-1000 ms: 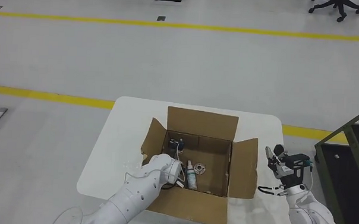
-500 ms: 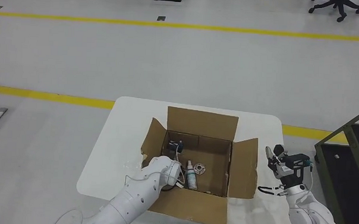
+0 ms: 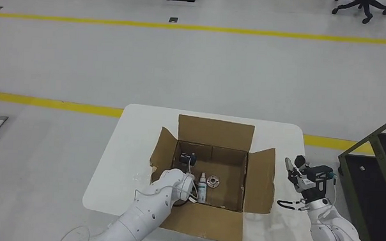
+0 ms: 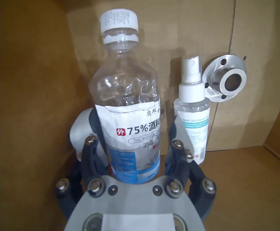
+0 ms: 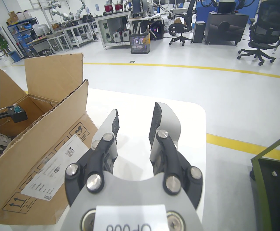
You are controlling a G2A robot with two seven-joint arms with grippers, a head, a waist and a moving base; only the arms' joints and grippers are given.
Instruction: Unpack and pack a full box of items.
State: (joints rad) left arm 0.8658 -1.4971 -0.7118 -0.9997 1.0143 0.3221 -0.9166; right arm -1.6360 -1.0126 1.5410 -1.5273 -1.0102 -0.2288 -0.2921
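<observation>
The open cardboard box (image 3: 219, 131) stands on the white table (image 3: 134, 157). My left arm is inside it at its left side. There my left gripper (image 4: 134, 124) is closing on a clear alcohol bottle (image 4: 128, 105) with a white cap. Beside the bottle lie a small white spray bottle (image 4: 193, 113) (image 3: 202, 187) and a metal flange (image 4: 225, 79) (image 3: 214, 182). The black device with a teal part (image 3: 188, 155) (image 5: 16, 113) is my left arm's wrist camera. My right gripper (image 5: 135, 122) (image 3: 293, 178) hovers open over the table right of the box, with nothing between its fingers.
The box's four flaps stand out; the right flap (image 5: 43, 140) with a white label is close to my right gripper. A green-framed rack (image 3: 371, 159) stands off the table's right side. Bare table lies to the left of the box.
My left arm and the box have shifted slightly to the left, and the spray bottle with them. The right arm has not moved.
</observation>
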